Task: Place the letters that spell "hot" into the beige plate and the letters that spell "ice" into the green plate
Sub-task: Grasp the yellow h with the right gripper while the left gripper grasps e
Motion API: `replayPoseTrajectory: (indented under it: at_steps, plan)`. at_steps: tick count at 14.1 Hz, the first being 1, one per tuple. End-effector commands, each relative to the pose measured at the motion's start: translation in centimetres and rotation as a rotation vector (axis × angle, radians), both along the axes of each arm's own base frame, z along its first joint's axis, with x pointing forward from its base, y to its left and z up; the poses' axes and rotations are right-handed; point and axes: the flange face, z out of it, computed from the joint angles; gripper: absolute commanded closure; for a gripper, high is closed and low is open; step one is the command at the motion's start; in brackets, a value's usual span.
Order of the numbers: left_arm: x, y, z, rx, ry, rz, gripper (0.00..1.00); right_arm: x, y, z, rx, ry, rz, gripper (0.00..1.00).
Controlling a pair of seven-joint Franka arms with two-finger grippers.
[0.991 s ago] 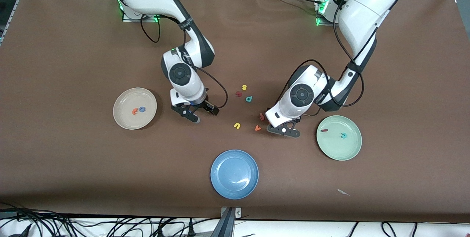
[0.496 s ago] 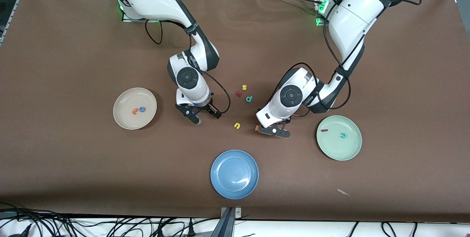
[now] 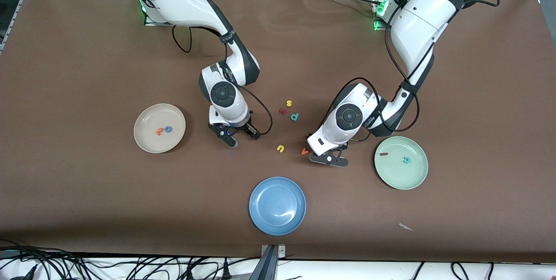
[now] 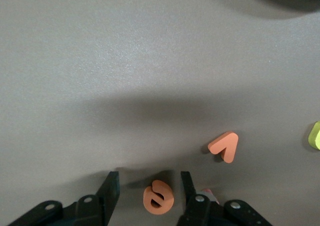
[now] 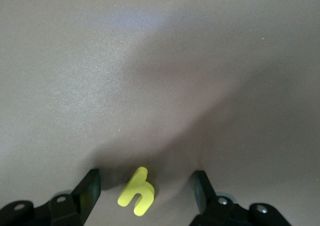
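My left gripper (image 4: 149,186) is low over the table with its jaws open on either side of the orange-red "e" (image 4: 159,197), not touching it. In the front view the left gripper (image 3: 329,158) covers that letter. My right gripper (image 5: 146,183) stands open around the yellow "h" (image 5: 137,192), and in the front view the right gripper (image 3: 230,139) hides it. The beige plate (image 3: 150,139) holds the orange "t" (image 3: 159,131) and blue "o" (image 3: 168,129). The green plate (image 3: 399,176) holds the dark red "i" (image 3: 384,154) and teal "c" (image 3: 406,159).
An orange "v" (image 3: 305,151) and yellow "u" (image 3: 280,148) lie beside the left gripper. A yellow "s" (image 3: 289,103), a red letter (image 3: 282,110) and a teal "p" (image 3: 294,117) sit farther from the camera. A blue plate (image 3: 277,205) is nearest the camera.
The left hand has shifted over the orange-red "e", which was already covered a second ago. The right gripper has come down slightly toward the table.
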Motion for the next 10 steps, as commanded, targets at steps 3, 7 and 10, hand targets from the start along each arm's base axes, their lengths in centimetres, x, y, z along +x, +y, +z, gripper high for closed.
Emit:
replayPoseTrajectory:
  at_steps: [3, 7, 10]
  plan:
    - [-0.1, -0.8, -0.2, 0.003, -0.001, -0.004, 0.43, 0.0, 0.9, -0.2, 0.009, 0.004, -0.013, 0.29]
    - [-0.4, -0.4, -0.6, 0.012, 0.008, -0.004, 0.43, 0.0, 1.3, 0.1, 0.014, 0.0, -0.008, 0.34]
    - [-0.6, -0.5, -1.0, 0.015, 0.013, -0.005, 0.46, -0.4, 2.0, 0.1, 0.015, -0.003, 0.001, 0.4]
